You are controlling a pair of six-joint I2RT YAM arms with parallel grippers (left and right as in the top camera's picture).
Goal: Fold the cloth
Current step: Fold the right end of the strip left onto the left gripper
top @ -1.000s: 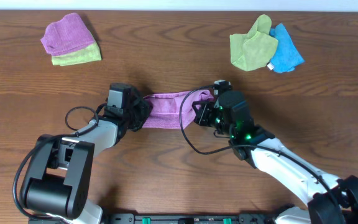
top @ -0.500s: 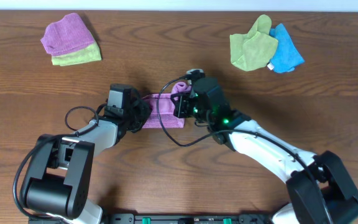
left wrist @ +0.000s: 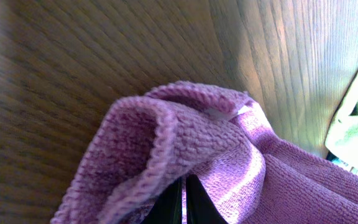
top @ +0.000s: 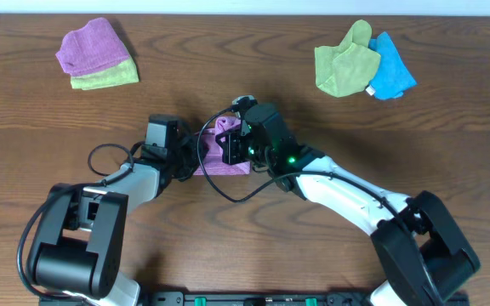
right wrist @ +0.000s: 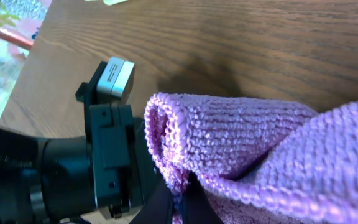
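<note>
The purple cloth (top: 221,146) lies bunched in the middle of the table between my two grippers. My left gripper (top: 190,155) is shut on its left edge; in the left wrist view the cloth (left wrist: 229,155) drapes over the shut fingers (left wrist: 184,205), with a white tag (left wrist: 219,113) showing. My right gripper (top: 230,147) is shut on the cloth's right edge and holds it over the left part, close to the left gripper. In the right wrist view the cloth (right wrist: 260,143) fills the lower right of the frame, and the left gripper's black body (right wrist: 98,155) is right beside it.
A second purple cloth (top: 92,47) lies on a lime-green cloth (top: 109,77) at the back left. A lime-green cloth (top: 344,61) and a blue cloth (top: 392,70) lie at the back right. Black cables loop beside both wrists.
My right gripper has carried the cloth's right edge leftwards, over the rest of the cloth, towards the left gripper. The cloth now looks much shorter. The left gripper has stayed put.
</note>
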